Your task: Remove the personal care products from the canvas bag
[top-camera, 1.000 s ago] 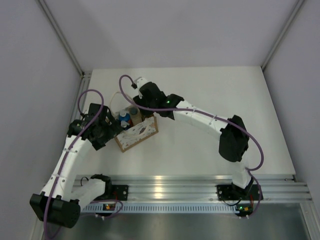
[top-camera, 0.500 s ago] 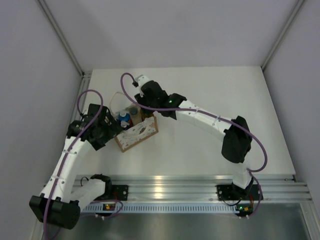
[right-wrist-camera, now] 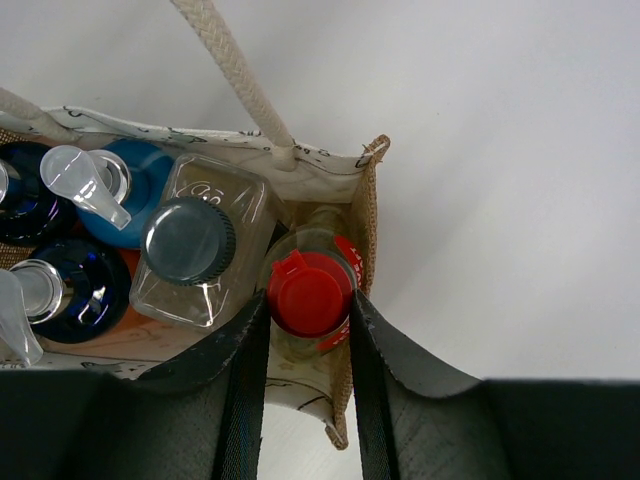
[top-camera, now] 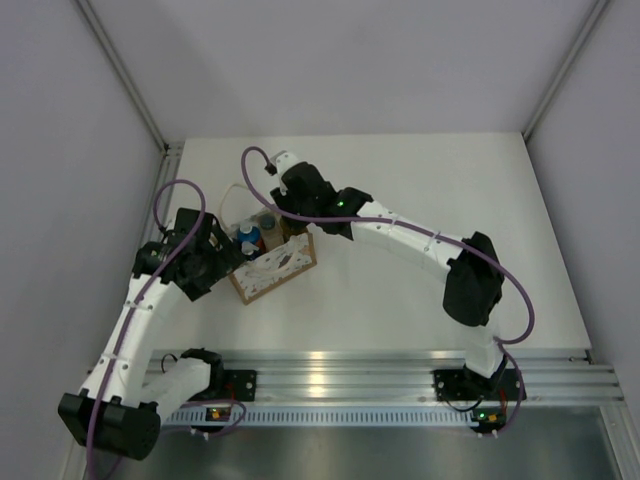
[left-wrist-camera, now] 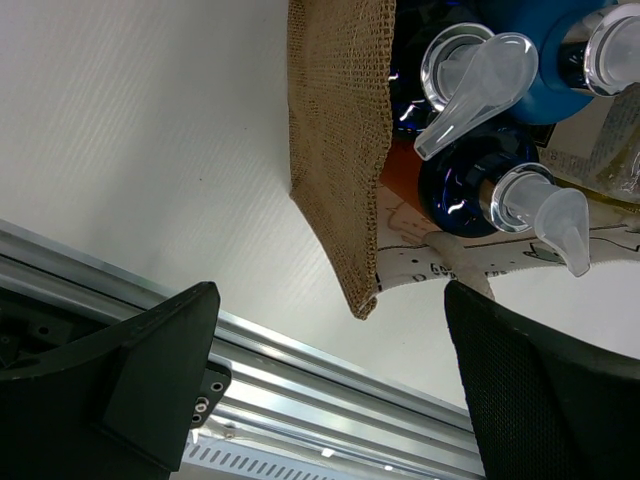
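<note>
1. Our left arm rises from its base at the near left, bends at the elbow and reaches inward. The left tool (top-camera: 228, 265) hovers well above the table at the near-left end of the canvas bag (top-camera: 275, 265).
2. From the left wrist view, the left tool (left-wrist-camera: 330, 345) is spread wide, its two dark fingers (left-wrist-camera: 150, 370) well apart and holding nothing. A burlap corner of the bag (left-wrist-camera: 340, 150) sits between them.
3. Our right arm sweeps from the near right across the tabletop (top-camera: 420, 180) in a long arc, wrist angled down over the bag's far end.
4. The right tool (right-wrist-camera: 308, 300) is down inside the bag's opening, its fingers (right-wrist-camera: 245, 350) pinching the red-capped bottle (right-wrist-camera: 310, 290) from both sides.
5. The bag stands upright at the tabletop's left-centre. The red-capped bottle stands in one corner, next to the grey-capped bottle (right-wrist-camera: 190, 240), with the pump bottles (right-wrist-camera: 120, 195) beyond that.
</note>
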You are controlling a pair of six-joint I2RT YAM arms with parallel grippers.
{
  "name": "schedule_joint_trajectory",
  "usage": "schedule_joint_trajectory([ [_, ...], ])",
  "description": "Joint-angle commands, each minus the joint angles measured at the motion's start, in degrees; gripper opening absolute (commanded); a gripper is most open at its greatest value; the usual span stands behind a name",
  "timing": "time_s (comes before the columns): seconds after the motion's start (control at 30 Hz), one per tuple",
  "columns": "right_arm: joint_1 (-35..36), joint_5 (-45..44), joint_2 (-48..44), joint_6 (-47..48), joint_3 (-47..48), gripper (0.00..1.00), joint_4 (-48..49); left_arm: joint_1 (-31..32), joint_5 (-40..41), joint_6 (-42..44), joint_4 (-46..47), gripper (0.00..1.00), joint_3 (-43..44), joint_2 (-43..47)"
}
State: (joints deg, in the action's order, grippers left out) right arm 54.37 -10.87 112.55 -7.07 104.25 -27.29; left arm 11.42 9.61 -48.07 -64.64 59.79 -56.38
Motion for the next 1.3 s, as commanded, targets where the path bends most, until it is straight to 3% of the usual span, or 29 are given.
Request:
schedule_joint_trajectory([
  [0.0, 0.91, -0.99, -2.43, 0.48, 0.78, 0.01, 2.06, 0.01, -0.47, 0.17, 1.36, 0.99, 0.94, 1.10],
  [1.27, 0.83, 0.33, -4.27, 4.08, 10.71, 0.00, 2.77, 0.01, -0.03, 1.05, 1.45, 0.99, 1.12, 0.57],
])
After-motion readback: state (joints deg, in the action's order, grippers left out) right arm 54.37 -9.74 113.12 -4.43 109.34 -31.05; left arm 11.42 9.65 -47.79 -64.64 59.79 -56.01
